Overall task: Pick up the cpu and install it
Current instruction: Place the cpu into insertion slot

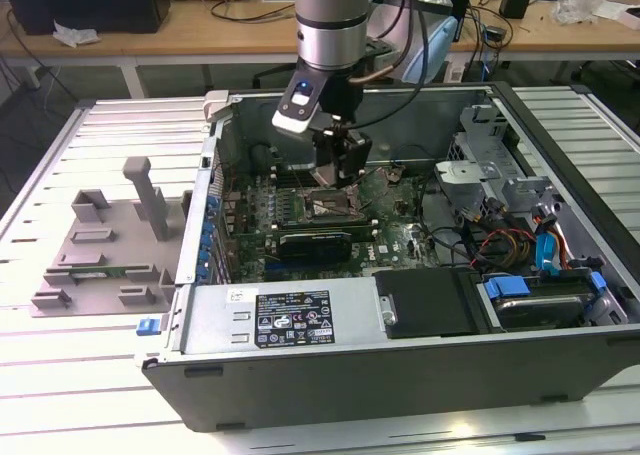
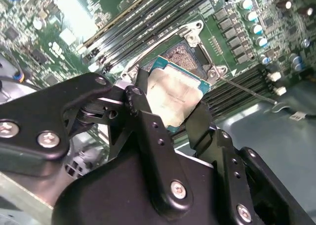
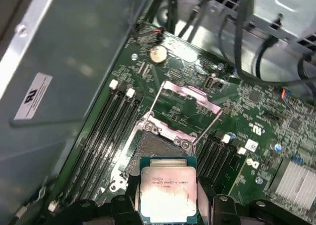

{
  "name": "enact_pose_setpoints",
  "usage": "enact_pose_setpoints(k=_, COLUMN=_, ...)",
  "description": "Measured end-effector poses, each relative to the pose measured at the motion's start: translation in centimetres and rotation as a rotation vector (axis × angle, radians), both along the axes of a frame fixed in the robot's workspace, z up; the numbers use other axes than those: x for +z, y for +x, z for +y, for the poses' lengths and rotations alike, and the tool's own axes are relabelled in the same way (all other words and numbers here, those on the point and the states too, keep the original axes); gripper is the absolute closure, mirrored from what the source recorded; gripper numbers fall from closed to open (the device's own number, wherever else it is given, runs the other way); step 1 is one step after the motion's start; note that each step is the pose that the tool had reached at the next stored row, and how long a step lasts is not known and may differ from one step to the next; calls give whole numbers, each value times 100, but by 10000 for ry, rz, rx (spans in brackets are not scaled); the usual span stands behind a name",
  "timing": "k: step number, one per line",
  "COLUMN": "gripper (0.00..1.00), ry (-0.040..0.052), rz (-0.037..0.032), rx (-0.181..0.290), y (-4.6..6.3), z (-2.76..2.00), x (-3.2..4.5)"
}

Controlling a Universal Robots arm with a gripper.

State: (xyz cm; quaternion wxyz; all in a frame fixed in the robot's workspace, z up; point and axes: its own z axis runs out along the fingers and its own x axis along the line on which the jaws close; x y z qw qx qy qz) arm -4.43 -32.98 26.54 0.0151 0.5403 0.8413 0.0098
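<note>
- Pincer [image 2: 170,106] is closed on the cpu [image 2: 175,94] in the second wrist view; one black finger [image 2: 143,104] presses each of two opposite edges. The silvery lid faces the camera and a thin teal rim shows around it.
- Same view: the cpu hangs clear of the green motherboard [image 2: 237,47] and partly covers the near edge of the open socket [image 2: 183,54]. It is not seated. Dark memory slots [image 2: 143,22] run along both sides of the socket.
- First wrist view: my pincer [image 3: 168,202] holds the cpu [image 3: 168,193] flat, lid up, just beside the socket [image 3: 157,147]. The contact field lies bare. The metal load plate [image 3: 186,99] is swung back on its far side, with wire levers at its edges.
- Same view: a coin battery [image 3: 158,53] sits beyond the plate, and a finned heatsink [image 3: 296,183] stands off to one side.
- Exterior view: my arm [image 1: 330,15] reaches down into the open computer case [image 1: 400,365]. The pincer [image 1: 338,180] is low over the socket [image 1: 330,207], near the middle of the board.
- Same view: a grey plastic tray [image 1: 100,245] with upright blocks lies outside the case on the slatted table [image 1: 60,395], at the exterior view's left.
</note>
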Motion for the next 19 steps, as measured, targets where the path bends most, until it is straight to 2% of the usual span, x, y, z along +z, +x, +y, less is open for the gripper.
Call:
enact_pose_setpoints(k=6, gripper=45, ry=-1, rz=0, rx=-1528, y=0, z=0, x=-6)
enact_pose_setpoints(k=14, gripper=45, ry=1, rz=0, rx=-2917, y=0, z=0, x=-20)
enact_pose_setpoints(k=16, gripper=45, ry=0, rz=0, rx=-3634, y=0, z=0, x=-32)
enact_pose_setpoints(k=19, gripper=45, ry=0, rz=0, rx=-4299, y=0, z=0, x=-47)
